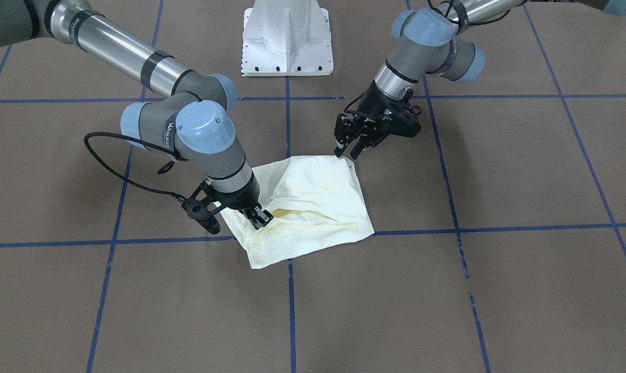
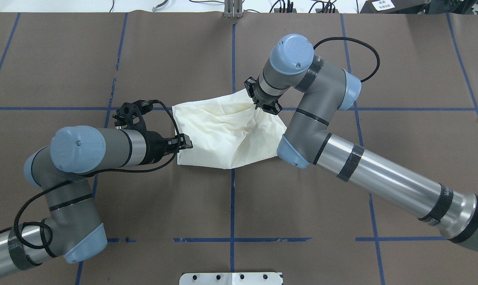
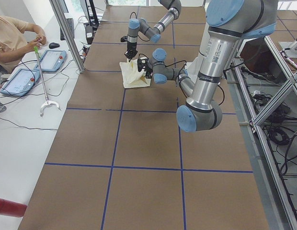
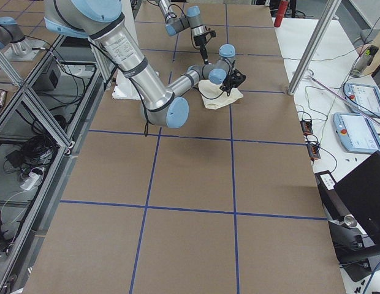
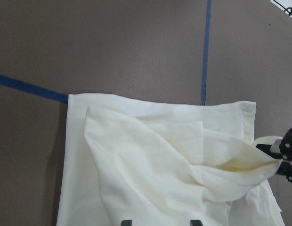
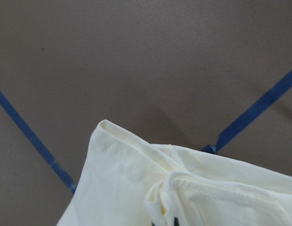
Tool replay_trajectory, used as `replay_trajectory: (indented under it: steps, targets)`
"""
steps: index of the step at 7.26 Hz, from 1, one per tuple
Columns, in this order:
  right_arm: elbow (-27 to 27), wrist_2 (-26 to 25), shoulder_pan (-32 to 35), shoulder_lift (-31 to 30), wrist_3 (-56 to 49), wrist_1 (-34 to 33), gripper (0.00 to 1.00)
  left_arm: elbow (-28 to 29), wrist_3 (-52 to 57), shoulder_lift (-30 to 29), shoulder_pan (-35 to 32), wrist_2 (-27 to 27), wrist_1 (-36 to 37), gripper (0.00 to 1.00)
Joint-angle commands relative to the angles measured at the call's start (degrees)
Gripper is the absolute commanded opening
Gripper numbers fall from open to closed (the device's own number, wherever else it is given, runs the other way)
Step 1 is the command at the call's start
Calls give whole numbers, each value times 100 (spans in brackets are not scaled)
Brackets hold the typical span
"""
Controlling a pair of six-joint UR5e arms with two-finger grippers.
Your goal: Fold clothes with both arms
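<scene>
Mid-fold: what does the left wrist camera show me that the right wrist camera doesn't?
Only left wrist: the right hand pinching a raised fold at the frame's right edge, plus most of the shirt spread out. Only right wrist: a close-up of a stitched hem bunched at the frame's bottom. Both: the cream shirt on the brown table with blue tape lines.
</scene>
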Motion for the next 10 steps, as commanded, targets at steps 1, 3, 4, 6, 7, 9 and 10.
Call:
replay_trajectory:
  steps: [1, 3, 4, 6, 7, 9, 10]
  targets:
    - [-5, 0, 18, 0, -10, -4, 0, -3, -6, 67, 167, 192, 5, 51]
    - [-5, 0, 18, 0, -10, 5, 0, 76, 455, 32, 211, 601, 5, 54]
    - [-5, 0, 18, 8, -10, 5, 0, 85, 938, 49, 211, 736, -4, 60]
    - [-5, 9, 18, 9, -10, 5, 0, 129, 1022, 6, 307, 885, -39, 61]
    - [-5, 9, 18, 9, -19, 5, 0, 260, 1022, -38, 412, 921, -39, 61]
    - [-5, 9, 26, 0, -19, 5, 0, 348, 1057, -38, 422, 939, -48, 59]
    - [-5, 9, 26, 8, -19, 5, 0, 358, 1344, -64, 413, 957, -65, 58]
